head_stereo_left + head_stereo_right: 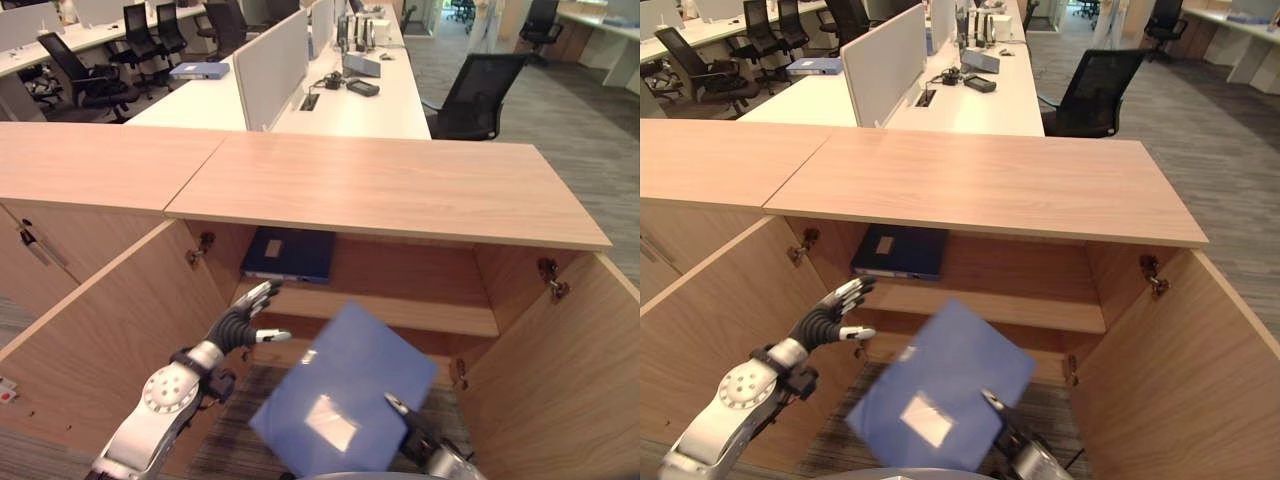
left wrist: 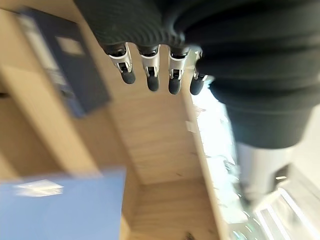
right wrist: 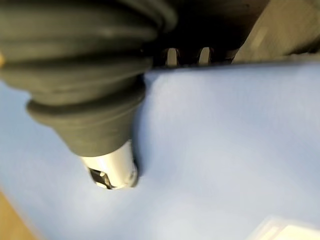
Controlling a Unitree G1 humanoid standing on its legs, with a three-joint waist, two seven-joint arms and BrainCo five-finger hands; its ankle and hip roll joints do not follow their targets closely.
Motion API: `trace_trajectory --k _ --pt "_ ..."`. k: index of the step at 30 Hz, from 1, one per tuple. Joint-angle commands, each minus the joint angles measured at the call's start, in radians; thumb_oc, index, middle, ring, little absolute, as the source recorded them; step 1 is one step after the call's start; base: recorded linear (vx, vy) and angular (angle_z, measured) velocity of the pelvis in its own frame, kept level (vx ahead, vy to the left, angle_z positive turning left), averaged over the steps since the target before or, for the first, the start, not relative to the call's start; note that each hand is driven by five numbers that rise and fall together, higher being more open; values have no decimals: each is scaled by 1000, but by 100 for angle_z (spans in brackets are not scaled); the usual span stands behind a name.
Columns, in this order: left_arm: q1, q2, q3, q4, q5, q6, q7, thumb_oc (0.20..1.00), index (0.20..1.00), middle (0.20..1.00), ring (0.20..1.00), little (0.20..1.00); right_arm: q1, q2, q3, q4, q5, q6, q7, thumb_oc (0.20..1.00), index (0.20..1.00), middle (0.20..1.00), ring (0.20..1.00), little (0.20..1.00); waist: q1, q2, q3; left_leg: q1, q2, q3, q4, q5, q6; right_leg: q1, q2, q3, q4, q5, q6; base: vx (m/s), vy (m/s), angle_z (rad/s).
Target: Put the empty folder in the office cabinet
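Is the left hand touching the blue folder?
Apart. In the left eye view the left hand, fingers straight, reaches toward the cabinet shelf, with a clear gap to the blue folder gripped by the right hand.

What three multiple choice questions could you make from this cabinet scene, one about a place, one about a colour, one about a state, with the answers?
1. Where is the dark blue binder?
A. upper shelf inside the cabinet
B. on the cabinet's top
C. on the floor

2. What colour is the folder in the right hand?
A. red
B. light blue
C. green

3. How is the left hand?
A. gripping the folder
B. closed fist
C. fingers straight, holding nothing

Answers: 1 A, it lies under the top, on the shelf. 2 B, seen in every view. 3 C, the fingers are extended, clear of the folder.
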Motion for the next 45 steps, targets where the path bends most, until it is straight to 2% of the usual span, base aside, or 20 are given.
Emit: trace_trajectory --k 1,9,10,11,12,15,18,22,25,30,32,34,35,36,39,40,41,42,43,45 --pt "-37 -23 74 47 -1 14 59 1000 1000 1000 1000 1000 -46 55 7 -190 44 -15 40 200 200 200 200 200 -15 -43 36 -1 26 0 12 -43 -27 43 45 -64 8 -142 -10 -15 -186 6" --pt "53 -127 130 168 4 52 124 1000 1000 1000 1000 1000 -5 3 -37 -225 15 -17 9 200 200 200 200 200 -18 -47 56 8 83 -5 23 -6 -47 55 106 -41 8 -169 -53 9 -157 8" --pt "66 -139 137 175 4 57 129 1000 1000 1000 1000 1000 -4 -5 -42 -236 8 -17 4 200 200 200 200 200 -13 -52 71 -21 82 -3 93 -21 -44 58 104 -38 8 -168 -58 -115 -156 -6" --pt "86 -149 157 171 1 65 141 1000 1000 1000 1000 1000 -3 -25 -51 -276 -3 -20 -4 200 200 200 200 200 0 -59 118 -131 60 -18 305 -33 -38 63 95 -41 8 -160 -70 -163 -204 -8" --pt "94 -153 158 168 1 67 151 1000 1000 1000 1000 1000 -5 -31 -49 -284 -6 -26 -8 200 200 200 200 200 8 -60 143 -190 45 -41 399 10 -28 66 95 -49 8 -155 -80 -153 -182 -10" --pt "106 -168 159 179 -24 67 164 1000 1000 1000 1000 1000 -30 -37 -41 -283 -4 -39 -23 200 200 200 200 200 28 -58 164 -308 1 -49 501 80 11 69 91 -72 8 -163 -91 -33 -52 0" --pt "125 -183 148 220 -39 82 164 1000 1000 1000 1000 1000 -60 -39 -41 -272 -24 -38 -34 200 200 200 200 200 43 -58 167 -372 -48 -30 407 57 10 72 71 -80 8 -164 -78 42 59 21" --pt "78 -224 93 333 -93 95 224 1000 1000 1000 1000 1000 -130 -17 -35 -213 -2 -54 -85 200 200 200 200 200 61 -26 173 -409 -44 -62 196 141 -5 79 75 -71 8 -177 -68 72 111 18" --pt "73 -251 52 379 -165 101 237 1000 1000 1000 1000 1000 -138 0 -30 -157 0 -40 -88 200 200 200 200 200 58 -1 132 -325 -22 -84 79 147 -6 95 78 -55 8 -200 -47 227 212 -1" --pt "80 -233 1 389 -222 114 239 1000 1000 1000 1000 1000 -128 11 -18 -119 -7 -31 -93 200 200 200 200 200 58 0 104 -304 -27 -66 102 112 4 97 36 -39 8 -210 -27 190 230 -28" --pt "81 -215 -23 404 -230 126 254 1000 1000 1000 1000 1000 -136 26 -20 -87 2 -34 -109 200 200 200 200 200 63 -2 99 -309 -60 -44 130 57 34 85 -15 -26 8 -204 5 186 397 -9" --pt "80 -211 -28 414 -228 128 256 1000 1000 1000 1000 1000 -143 32 -22 -77 3 -36 -115 200 200 200 200 200 63 -2 90 -313 -71 -38 132 44 44 75 -30 -23 8 -197 16 119 280 -35" --pt "86 -205 -32 434 -227 136 267 1000 1000 1000 1000 1000 -150 47 -29 -70 0 -37 -130 200 200 200 200 200 67 -3 79 -296 -104 -18 131 9 72 73 -75 -12 9 -176 42 112 239 -45" --pt "86 -205 -32 434 -227 136 267 1000 1000 1000 1000 1000 -150 47 -30 -70 0 -37 -130 200 200 200 200 200 67 -2 76 -300 -103 -18 130 11 72 70 -74 -12 10 -174 42 198 453 -27" --pt "95 -196 -25 469 -202 150 285 1000 1000 1000 1000 1000 -154 73 -18 -87 -32 -30 -138 200 200 200 200 200 69 14 87 -248 -134 28 129 -45 126 -39 -144 -9 253 -147 76 105 329 -29" --pt "94 -196 -25 469 -202 150 285 1000 1000 1000 1000 1000 -154 73 -18 -87 -32 -30 -138 200 200 200 200 200 70 15 84 -252 -133 29 128 -44 126 -43 -143 -8 252 -145 76 19 234 -54" --pt "101 -183 -29 479 -199 157 281 1000 1000 1000 1000 1000 -144 79 8 -120 -44 -18 -133 200 200 200 200 200 61 22 105 -229 -136 52 135 -68 144 -90 -169 -35 363 -103 74 68 204 -51" --pt "106 -182 -33 505 -210 160 282 1000 1000 1000 1000 1000 -139 76 25 -141 -48 -19 -129 200 200 200 200 200 60 28 116 -209 -133 59 139 -97 146 -111 -189 -67 431 -111 71 88 324 -67" --pt "123 -189 -41 518 -236 160 282 1000 1000 1000 1000 1000 -124 74 50 -203 -54 -11 -120 200 200 200 200 200 57 38 132 -191 -121 87 150 -121 150 -158 -225 -160 479 -104 62 85 213 -52" --pt "135 -185 -47 512 -261 155 277 1000 1000 1000 1000 1000 -130 63 73 -245 -58 -6 -113 200 200 200 200 200 52 39 148 -175 -108 114 160 -139 145 -189 -215 -217 405 -110 61 28 64 -70"
